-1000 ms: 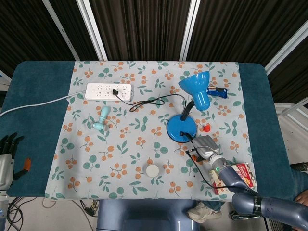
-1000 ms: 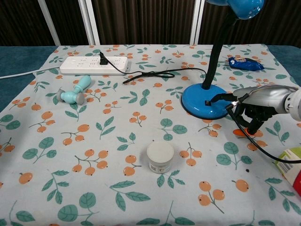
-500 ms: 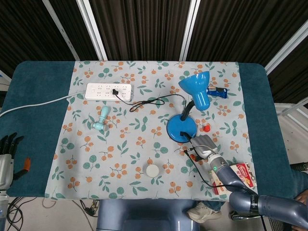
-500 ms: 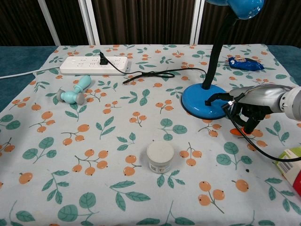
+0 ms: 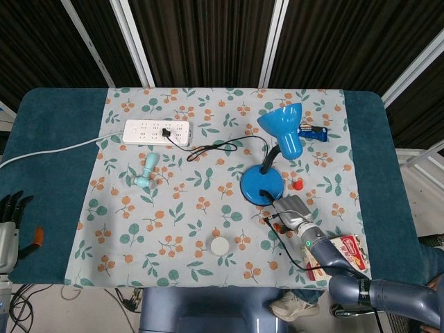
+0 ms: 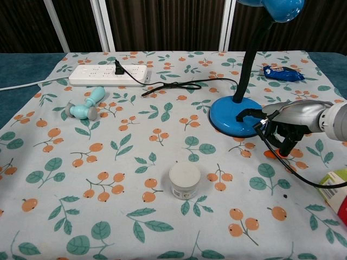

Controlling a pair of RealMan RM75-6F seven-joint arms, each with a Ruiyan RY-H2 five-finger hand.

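Observation:
A blue desk lamp stands at the right, its round base on the flowered cloth and its shade turned up and back. My right hand sits just beside the base's near right edge. Its fingers are curled down onto the cloth with nothing in them, and a dark fingertip reaches onto the rim of the base. A thin black cable loops from this hand toward the table's front. My left hand hovers over the table's left end, fingers apart and holding nothing.
The lamp's cord runs to a white power strip at the back left. A teal handled tool, a white jar, a blue packet, a small red piece and a red-and-white box also lie around.
My right hand has edged a little left, closer to the lamp base, with its fingers still curled. Nothing else has moved.

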